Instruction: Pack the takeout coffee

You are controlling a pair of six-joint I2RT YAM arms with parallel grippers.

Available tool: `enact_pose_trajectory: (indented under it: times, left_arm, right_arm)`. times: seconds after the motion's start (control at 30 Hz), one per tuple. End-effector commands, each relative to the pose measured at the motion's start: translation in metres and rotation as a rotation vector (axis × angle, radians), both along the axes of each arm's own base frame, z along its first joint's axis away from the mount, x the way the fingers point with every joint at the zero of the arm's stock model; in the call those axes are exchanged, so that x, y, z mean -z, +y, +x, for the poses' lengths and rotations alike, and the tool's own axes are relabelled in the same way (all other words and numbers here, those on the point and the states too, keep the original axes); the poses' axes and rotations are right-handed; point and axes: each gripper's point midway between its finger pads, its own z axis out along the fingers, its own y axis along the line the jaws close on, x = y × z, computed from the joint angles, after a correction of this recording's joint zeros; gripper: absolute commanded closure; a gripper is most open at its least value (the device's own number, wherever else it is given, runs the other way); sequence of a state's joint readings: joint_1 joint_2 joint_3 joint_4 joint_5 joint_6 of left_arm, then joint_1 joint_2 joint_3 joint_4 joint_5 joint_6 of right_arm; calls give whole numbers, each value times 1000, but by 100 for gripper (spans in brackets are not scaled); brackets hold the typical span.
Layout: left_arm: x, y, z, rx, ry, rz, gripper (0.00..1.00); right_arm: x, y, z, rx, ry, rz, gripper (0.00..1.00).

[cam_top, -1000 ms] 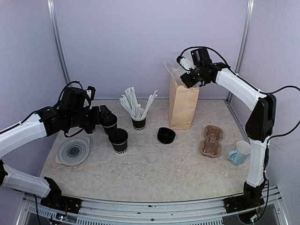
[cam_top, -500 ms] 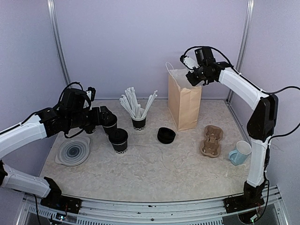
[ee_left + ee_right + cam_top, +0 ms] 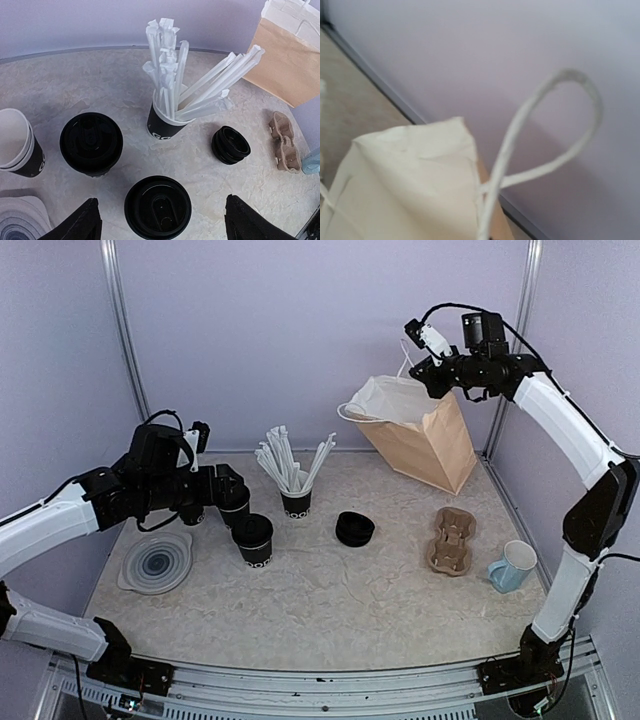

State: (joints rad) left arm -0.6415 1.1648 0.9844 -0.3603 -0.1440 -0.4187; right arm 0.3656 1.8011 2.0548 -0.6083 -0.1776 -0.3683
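Top external view: your small black paper cup with white patterned band and black lid point(image 3: 253, 540) stands upright, long axis vertical, left of centre, with bare marbled table point(image 3: 330, 610) in front. Your left gripper point(image 3: 228, 496) hovers by it, spread wide. Your right gripper point(image 3: 428, 375) is clamped on the brown paper bag point(image 3: 430, 445), which is tipped mouth-left. Left wrist view: lid faces up between the fingers point(image 3: 89, 221). Right wrist view: bag mouth, white handle loop point(image 3: 566, 75).

The right wrist view is blurry. Only the top of the paper bag point(image 3: 415, 185) and one looped handle point(image 3: 575, 76) show, and the bag runs off the bottom edge. In the left wrist view, the left end effector point(image 3: 159, 222) shows two black fingers point(image 3: 82, 225), cut off at the bottom. The white cups point(image 3: 15, 140), plate point(image 3: 17, 222) and blue mug point(image 3: 314, 162) are cut off at the sides.
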Motion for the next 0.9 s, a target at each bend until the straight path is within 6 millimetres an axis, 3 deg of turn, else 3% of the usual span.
enact_pose_trajectory:
  times: [0.0,0.1,0.27,0.37,0.53,0.67,0.87]
  left_arm:
    - [-69,-13,-2,112,-176,-29,18]
    - [-115,-11,-5,139,-288,-25,19]
    - [-194,-16,-25,236,-492,-49,20]
    - [-224,-27,-44,325,-572,-66,20]
    - [-232,-55,-66,461,-580,-54,18]
    - [-216,-81,-73,549,-543,-55,17]
    - [-191,-95,-75,584,-492,-32,16]
  right_arm:
    - [-43,10,-59,-191,-68,49,100]
    - [-54,15,-96,-303,-77,73,100]
    - [-53,28,-165,-566,-31,103,100]
    - [-48,33,-201,-708,28,142,100]
    - [-41,44,-237,-886,97,220,100]
    - [-29,59,-253,-1013,184,286,100]
    - [-7,97,-277,-1140,285,285,100]
